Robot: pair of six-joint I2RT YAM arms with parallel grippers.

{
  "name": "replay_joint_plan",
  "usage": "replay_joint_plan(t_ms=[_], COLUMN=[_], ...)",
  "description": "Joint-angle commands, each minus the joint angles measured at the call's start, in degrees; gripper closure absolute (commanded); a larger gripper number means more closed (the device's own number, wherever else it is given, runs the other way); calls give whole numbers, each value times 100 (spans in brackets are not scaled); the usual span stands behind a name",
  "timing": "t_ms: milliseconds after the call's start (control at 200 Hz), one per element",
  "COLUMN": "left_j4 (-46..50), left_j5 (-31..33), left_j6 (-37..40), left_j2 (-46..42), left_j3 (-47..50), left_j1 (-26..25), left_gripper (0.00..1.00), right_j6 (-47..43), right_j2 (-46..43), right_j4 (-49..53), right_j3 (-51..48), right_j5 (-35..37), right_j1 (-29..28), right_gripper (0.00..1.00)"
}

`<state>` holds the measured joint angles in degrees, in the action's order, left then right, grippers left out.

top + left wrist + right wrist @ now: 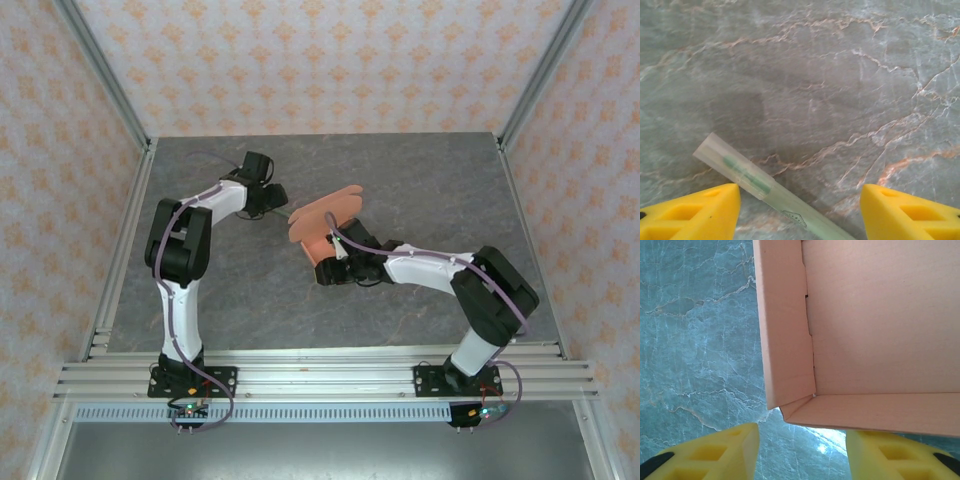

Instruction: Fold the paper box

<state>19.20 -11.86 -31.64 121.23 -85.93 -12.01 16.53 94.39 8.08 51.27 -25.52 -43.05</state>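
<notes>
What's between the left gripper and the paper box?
A thin pale green stick lies on the table by the left gripper, seen in the top view.

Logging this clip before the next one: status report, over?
Right gripper open at paper box corner, walls up. Left gripper open, empty. Thin stick on table beneath it.

The paper box (pixel 322 212) sits near the middle of the grey marbled tabletop (pixel 430 180), a salmon-orange shape resting on the surface, with a rounded flap toward the back. The right arm reaches in from the near right, and its pincer (pixel 328 262) is low against the box's near side. The left arm bends up from the near left, its pincer (pixel 268 196) just left of the box. From here I cannot tell how wide either pincer stands.
</notes>
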Motion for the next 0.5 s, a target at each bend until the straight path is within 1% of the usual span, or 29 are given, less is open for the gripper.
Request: replay_joint_plan(t_ms=[0, 265, 355, 495], left_j4=[487, 1442, 1549, 1586], left_j5=[481, 1264, 1313, 1335], left_j6=[68, 777, 882, 995], left_j2=[228, 506, 477, 450], left_j3=[-355, -734, -700, -611], left_j1=[-155, -490, -511, -503], left_gripper=[38, 56, 64, 73], right_j6=[-159, -273, -308, -346], right_j2=[-193, -365, -448, -660], right_j4=[139, 207, 270, 392], right_j3=[86, 29, 49, 95], right_j5=[203, 376, 403, 466], right_j1=[-26, -19, -19, -19], right_gripper=[51, 50, 50, 49])
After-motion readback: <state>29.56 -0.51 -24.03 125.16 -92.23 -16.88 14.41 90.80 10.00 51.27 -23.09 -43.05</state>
